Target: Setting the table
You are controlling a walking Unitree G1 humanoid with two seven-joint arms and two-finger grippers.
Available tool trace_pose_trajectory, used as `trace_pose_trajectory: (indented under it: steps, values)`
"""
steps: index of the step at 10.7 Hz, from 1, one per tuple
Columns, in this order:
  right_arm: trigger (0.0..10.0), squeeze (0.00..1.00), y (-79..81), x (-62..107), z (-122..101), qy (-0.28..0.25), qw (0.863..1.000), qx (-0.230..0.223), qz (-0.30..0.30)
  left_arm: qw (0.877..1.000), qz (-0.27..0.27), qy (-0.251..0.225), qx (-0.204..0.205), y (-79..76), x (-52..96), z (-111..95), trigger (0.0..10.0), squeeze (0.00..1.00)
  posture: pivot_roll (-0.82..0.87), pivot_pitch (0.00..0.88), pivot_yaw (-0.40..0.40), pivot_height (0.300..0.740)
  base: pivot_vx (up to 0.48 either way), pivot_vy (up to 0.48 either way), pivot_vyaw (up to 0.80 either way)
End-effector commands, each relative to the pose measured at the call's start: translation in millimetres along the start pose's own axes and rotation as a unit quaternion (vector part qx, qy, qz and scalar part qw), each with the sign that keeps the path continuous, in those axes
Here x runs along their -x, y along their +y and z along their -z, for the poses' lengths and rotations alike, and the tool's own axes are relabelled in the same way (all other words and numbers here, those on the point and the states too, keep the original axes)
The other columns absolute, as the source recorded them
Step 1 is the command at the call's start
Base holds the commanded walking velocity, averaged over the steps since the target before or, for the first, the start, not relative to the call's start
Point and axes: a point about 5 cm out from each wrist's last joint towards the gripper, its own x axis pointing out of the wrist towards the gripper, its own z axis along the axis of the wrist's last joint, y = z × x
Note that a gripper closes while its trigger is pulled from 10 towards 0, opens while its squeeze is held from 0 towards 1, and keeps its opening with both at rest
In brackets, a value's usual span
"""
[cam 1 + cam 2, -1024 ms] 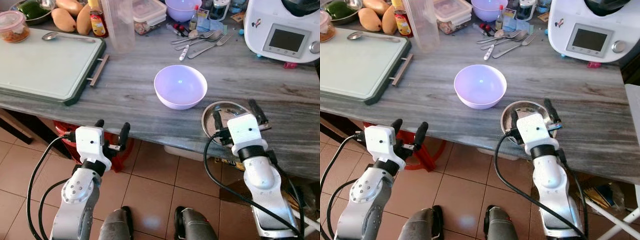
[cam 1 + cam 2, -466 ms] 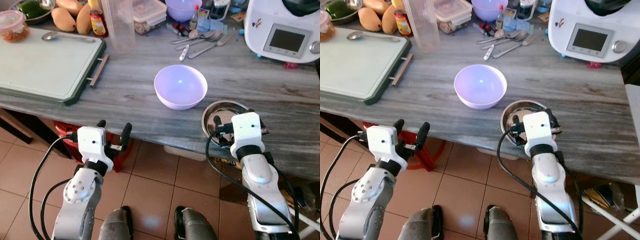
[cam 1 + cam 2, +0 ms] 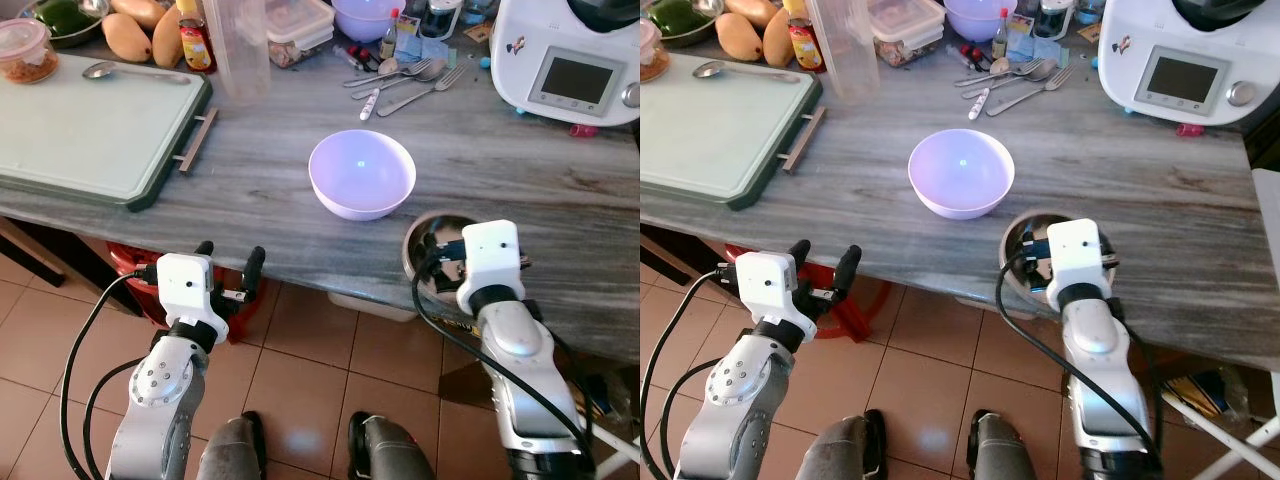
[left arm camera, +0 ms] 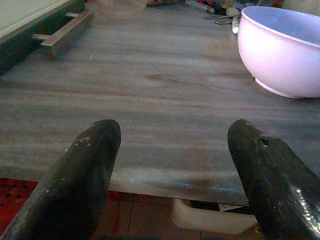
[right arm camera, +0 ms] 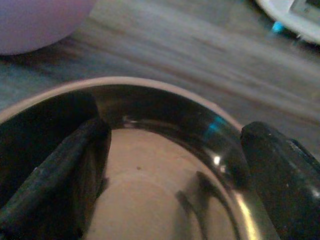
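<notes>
A lavender bowl (image 3: 362, 172) stands upright in the middle of the grey wood-grain table (image 3: 260, 190). A steel bowl (image 3: 418, 240) sits at the table's near edge, just right of it. My right gripper (image 3: 455, 245) is open and tipped down over the steel bowl (image 5: 160, 170). One of its fingers (image 5: 65, 170) is inside the bowl and the other is outside the rim. My left gripper (image 3: 225, 262) hangs open just in front of the table's front edge with nothing between its fingers (image 4: 85, 170).
A pale green tray (image 3: 90, 130) with a spoon (image 3: 130, 72) lies at the left. A clear tall container (image 3: 243, 50), loose cutlery (image 3: 400, 80), mangoes (image 3: 135, 35) and a white kitchen machine (image 3: 570, 55) line the back. Tiled floor lies below the edge.
My right gripper has dropped and tipped forward onto the steel bowl, so its fingers now straddle the rim. The left arm has hardly moved.
</notes>
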Motion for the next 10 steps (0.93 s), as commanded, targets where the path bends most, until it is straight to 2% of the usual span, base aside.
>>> trace_pose_trajectory:
  steps: [1,4,10]
  values:
    - [10.0,0.0,-2.2,-1.9,1,0.009,1.0,-0.009,0.0,1.0,0.001,0.004,-0.001,-2.2,2.2,1,10.0,0.0,-0.02,0.215,-0.018,0.74,0.0,0.0,0.0]
    - [10.0,0.0,-0.5,-4.5,-2,0.008,1.0,-0.018,-0.009,1.0,0.0,0.004,-0.001,-2.2,1.8,0,10.0,0.0,-0.02,0.219,-0.02,0.74,0.0,0.0,0.0]
    - [10.0,0.0,-10.1,-1.4,-10,-0.01,1.0,-0.017,0.02,1.0,-0.002,0.005,-0.003,-1.8,2.5,0,10.0,0.0,-0.02,0.223,-0.014,0.74,0.0,0.0,0.0]
